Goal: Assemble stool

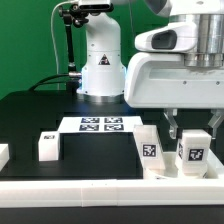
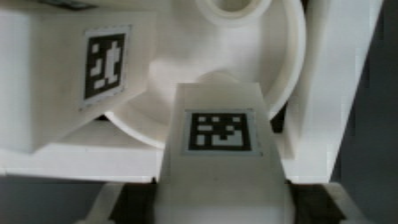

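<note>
My gripper [image 1: 190, 136] hangs at the exterior view's right front, shut on a white blocky stool leg [image 1: 191, 152] that shows a square tag. In the wrist view this held leg [image 2: 222, 140] runs out from between the dark fingers [image 2: 139, 205], its far end up against the round white seat [image 2: 196, 70]. A second tagged leg [image 2: 103, 62] stands on the seat beside it; this second leg [image 1: 149, 148] also shows in the exterior view. A third leg [image 1: 47, 146] lies alone at the exterior view's left.
The marker board [image 1: 100, 124] lies flat in front of the robot base [image 1: 100, 70]. A long white rail [image 1: 90, 192] runs along the front edge. Another white piece [image 1: 3, 154] sits at the far left.
</note>
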Tool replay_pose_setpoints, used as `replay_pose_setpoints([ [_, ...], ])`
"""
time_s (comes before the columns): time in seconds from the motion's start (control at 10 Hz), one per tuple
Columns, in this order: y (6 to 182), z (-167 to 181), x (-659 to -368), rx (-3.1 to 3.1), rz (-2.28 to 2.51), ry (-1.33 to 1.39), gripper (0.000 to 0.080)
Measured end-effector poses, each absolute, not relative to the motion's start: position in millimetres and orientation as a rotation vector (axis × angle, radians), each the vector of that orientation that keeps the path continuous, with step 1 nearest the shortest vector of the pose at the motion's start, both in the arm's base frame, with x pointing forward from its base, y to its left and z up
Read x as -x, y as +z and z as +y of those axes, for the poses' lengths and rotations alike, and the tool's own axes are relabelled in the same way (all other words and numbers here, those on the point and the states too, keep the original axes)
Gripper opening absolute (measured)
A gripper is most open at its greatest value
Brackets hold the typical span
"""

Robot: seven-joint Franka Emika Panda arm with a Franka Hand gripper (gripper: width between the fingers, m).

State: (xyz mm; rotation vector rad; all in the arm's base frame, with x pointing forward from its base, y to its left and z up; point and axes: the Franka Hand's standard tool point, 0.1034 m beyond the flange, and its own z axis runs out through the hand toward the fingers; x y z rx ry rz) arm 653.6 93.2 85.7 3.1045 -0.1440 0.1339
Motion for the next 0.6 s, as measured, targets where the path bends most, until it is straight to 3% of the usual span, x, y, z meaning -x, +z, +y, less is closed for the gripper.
replay_pose_setpoints([
  [0.6, 84.2, 91.8, -654.4, -2.984, -1.045, 0.164, 0.0338],
])
